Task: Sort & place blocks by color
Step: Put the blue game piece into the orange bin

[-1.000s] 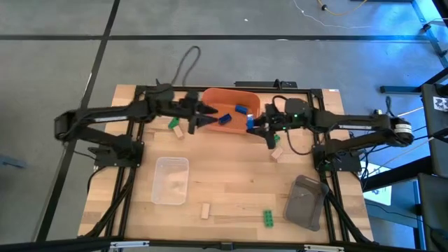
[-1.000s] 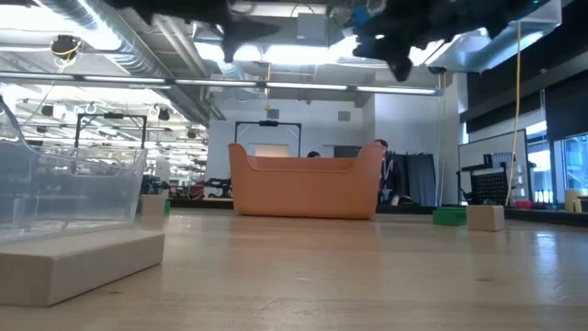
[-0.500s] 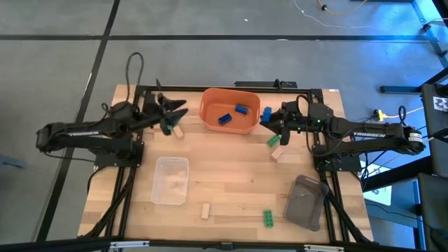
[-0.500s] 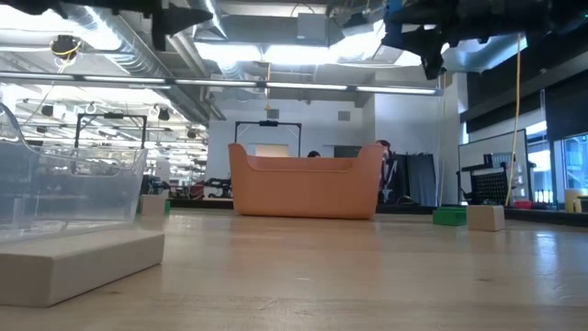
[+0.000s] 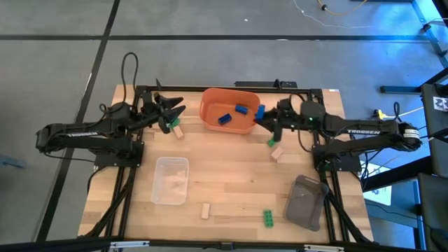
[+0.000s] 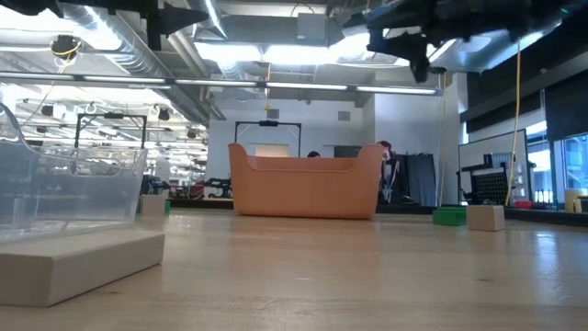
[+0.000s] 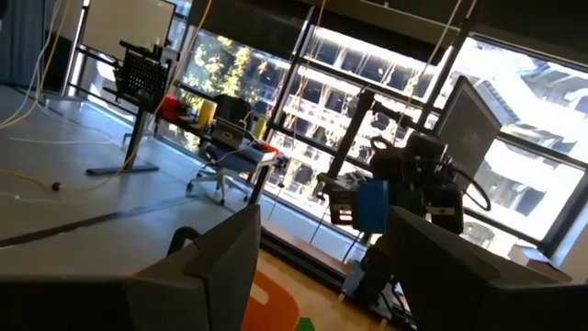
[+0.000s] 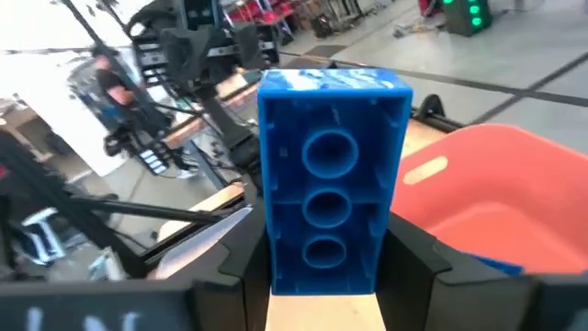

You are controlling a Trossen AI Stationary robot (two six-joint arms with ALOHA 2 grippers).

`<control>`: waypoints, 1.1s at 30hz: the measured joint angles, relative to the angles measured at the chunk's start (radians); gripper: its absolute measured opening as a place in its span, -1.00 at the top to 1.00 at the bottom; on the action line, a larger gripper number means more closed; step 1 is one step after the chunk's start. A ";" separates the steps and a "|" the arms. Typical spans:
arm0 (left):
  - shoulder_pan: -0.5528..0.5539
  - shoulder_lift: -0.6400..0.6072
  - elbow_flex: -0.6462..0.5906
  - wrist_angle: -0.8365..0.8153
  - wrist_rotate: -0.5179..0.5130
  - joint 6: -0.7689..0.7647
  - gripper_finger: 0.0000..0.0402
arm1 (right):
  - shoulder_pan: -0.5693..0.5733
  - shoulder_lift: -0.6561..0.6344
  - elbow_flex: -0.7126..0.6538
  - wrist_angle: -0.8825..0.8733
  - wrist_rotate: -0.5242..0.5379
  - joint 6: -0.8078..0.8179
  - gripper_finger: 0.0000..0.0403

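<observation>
The right gripper (image 5: 260,114) hangs above the worktop (image 5: 231,189) just beside the right rim of the orange bin (image 5: 210,115), its fingers (image 8: 413,262) clamped on a blue block (image 8: 329,207); in the right wrist view that block stands upright between them, its hollow underside with three round tubes facing the camera and the bin's rim close behind it. Two more blue blocks (image 5: 233,114) lie inside the bin. The left gripper (image 5: 168,114) is held in the air over the worktop's back left part, left of the bin, with its fingers (image 7: 211,267) spread apart and nothing between them; in the left wrist view the right arm with its blue block shows farther off. Directly beneath the left gripper lie a green block (image 5: 166,126) and a tan block (image 5: 177,130), just beside each other. Below the right gripper, a second green block (image 5: 271,142) lies near another tan block (image 5: 277,152). Toward the front of the worktop a third tan block (image 5: 205,211) lies well apart from a third green block (image 5: 267,218). A clear tray (image 5: 171,180) sits on the left half and a grey tray (image 5: 306,201) at the front right. In the low view the bin stands at the far middle, with the green and tan pair to its right.
</observation>
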State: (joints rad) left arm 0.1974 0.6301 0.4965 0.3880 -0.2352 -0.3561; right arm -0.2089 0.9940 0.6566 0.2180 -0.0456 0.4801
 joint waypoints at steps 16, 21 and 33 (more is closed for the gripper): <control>0.000 0.001 0.000 -0.001 0.000 0.000 -0.13 | -0.130 0.741 0.640 -0.752 0.019 -0.198 0.31; 0.000 0.001 0.000 -0.001 0.000 -0.001 -0.13 | -0.149 0.850 0.689 -0.764 0.020 -0.162 0.31; 0.000 0.001 0.000 -0.001 0.000 -0.002 -0.13 | -0.164 0.870 0.696 -0.760 0.045 -0.121 -0.28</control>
State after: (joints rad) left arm 0.1974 0.6308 0.4965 0.3866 -0.2348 -0.3576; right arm -0.3733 1.8645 1.3521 -0.5419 -0.0004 0.3588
